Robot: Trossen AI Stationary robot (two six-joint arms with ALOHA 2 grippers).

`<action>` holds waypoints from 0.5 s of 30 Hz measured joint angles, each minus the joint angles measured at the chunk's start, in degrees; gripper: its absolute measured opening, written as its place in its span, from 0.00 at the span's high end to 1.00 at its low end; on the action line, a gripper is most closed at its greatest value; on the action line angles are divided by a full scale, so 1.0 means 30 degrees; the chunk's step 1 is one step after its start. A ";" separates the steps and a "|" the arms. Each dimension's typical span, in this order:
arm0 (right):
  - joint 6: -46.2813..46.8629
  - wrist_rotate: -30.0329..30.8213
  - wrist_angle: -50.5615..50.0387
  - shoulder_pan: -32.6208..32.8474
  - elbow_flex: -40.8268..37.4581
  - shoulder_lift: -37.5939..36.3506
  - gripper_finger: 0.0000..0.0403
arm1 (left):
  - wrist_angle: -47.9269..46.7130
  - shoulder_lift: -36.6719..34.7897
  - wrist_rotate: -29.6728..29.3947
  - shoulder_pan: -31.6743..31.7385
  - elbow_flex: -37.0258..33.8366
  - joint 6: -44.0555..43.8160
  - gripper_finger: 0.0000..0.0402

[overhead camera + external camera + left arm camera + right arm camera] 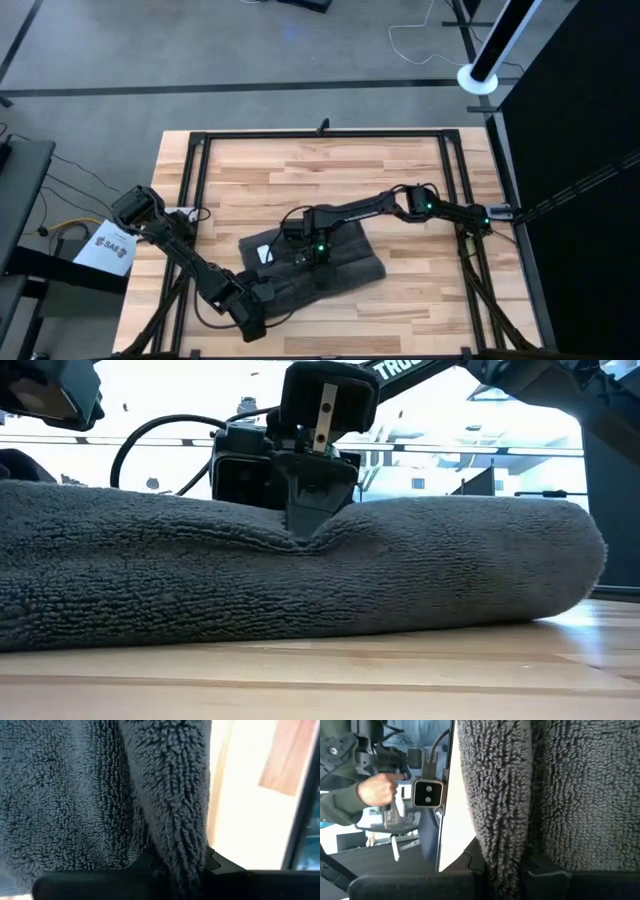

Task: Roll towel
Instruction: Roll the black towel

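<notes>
The dark grey towel (330, 265) lies bunched in a thick mound on the wooden table, a small white label (265, 255) showing near its left end. In the low view the towel (450, 570) fills the width, with a rounded end on the right. My left gripper (262, 303) is at the towel's near left corner, shut on cloth. My right gripper (304, 248) stands over the towel's middle, toward its far side, also shut on cloth. My left gripper pinches a raised ridge of the towel (180, 845) between its two fingers, at the near left part of the towel. The ridge looks like a fold of more than one layer. The rest of the towel lies on the table. My right gripper pinches a fold of the towel's top (500, 845) between its two fingers, coming from above and pointing down. In the low view the cloth dips in a dent (305, 540) where the fingers go in. The towel rests on the table.
A black frame (320, 134) rims the table, with bare wood on the far half and to the towel's right. A white sheet (110, 245) lies off the left edge. A person's hand (377, 790) shows in the room beyond the table.
</notes>
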 joint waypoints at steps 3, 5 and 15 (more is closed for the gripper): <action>0.0072 0.0097 0.0419 -0.0051 -0.0015 0.0010 0.94 | -0.0774 0.0000 -0.0044 0.0004 -0.0007 -0.0732 0.95; 0.0281 0.0202 0.0791 -0.0058 -0.0033 0.0026 0.94 | -0.0943 0.0000 -0.0036 0.0004 -0.0022 -0.1015 0.95; 0.0383 0.0663 0.1079 0.0069 -0.0105 0.0029 0.94 | -0.3605 -0.0687 0.1791 0.0303 0.0903 -0.3010 0.62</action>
